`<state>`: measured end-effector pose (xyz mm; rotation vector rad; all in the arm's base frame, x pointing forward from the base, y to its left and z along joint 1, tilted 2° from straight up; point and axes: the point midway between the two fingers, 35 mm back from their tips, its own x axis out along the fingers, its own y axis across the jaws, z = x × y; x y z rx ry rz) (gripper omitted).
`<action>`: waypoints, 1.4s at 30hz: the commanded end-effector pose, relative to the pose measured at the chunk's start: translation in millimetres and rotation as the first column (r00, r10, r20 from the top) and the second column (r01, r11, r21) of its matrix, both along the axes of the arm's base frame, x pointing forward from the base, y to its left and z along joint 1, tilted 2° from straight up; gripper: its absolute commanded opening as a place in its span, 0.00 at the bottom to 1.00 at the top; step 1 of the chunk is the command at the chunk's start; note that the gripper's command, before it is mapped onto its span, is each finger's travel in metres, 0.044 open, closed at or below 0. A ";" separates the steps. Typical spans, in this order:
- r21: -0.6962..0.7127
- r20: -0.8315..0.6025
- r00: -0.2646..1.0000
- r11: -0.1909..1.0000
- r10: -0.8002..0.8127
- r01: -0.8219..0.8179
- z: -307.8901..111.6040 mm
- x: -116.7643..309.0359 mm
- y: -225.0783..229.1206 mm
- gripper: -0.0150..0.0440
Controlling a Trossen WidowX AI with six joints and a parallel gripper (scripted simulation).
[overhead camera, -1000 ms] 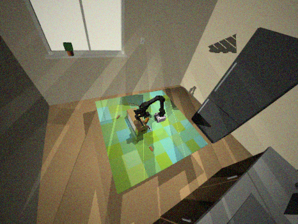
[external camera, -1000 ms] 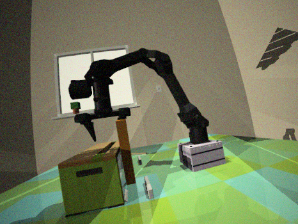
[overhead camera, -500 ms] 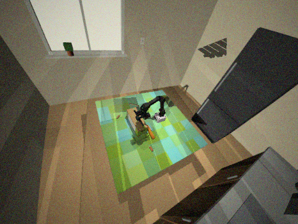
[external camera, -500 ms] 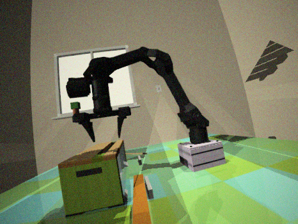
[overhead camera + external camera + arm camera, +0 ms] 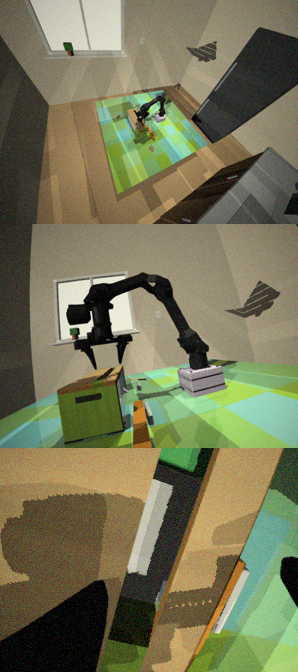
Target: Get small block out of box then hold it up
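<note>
The box (image 5: 132, 113) (image 5: 91, 417) (image 5: 55, 468) stands upright, with a wooden top, a long opening in that top and a green end wall with a dark slot. My gripper (image 5: 107, 366) (image 5: 194, 578) is open and empty, pointing down just above the box top; its fingers straddle the opening in the wrist view. Through the opening I see a pale grey bar (image 5: 151, 528) and a bright green patch (image 5: 181, 458). I cannot tell whether that green patch is the block. The shelf ends are not clearly visible.
An orange bar (image 5: 151, 132) (image 5: 139, 416) (image 5: 220, 613) lies beside the box, with a pale strip (image 5: 148, 413) (image 5: 232, 600) along it. A small orange piece (image 5: 151, 148) lies farther off. A thin stick (image 5: 137, 379) and a small grey piece (image 5: 139, 386) lie behind the box.
</note>
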<state>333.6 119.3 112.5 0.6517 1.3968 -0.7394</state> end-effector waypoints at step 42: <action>0.336 -0.259 -0.896 -0.836 0.361 -0.434 -0.4 -30.2 -25.3 0.93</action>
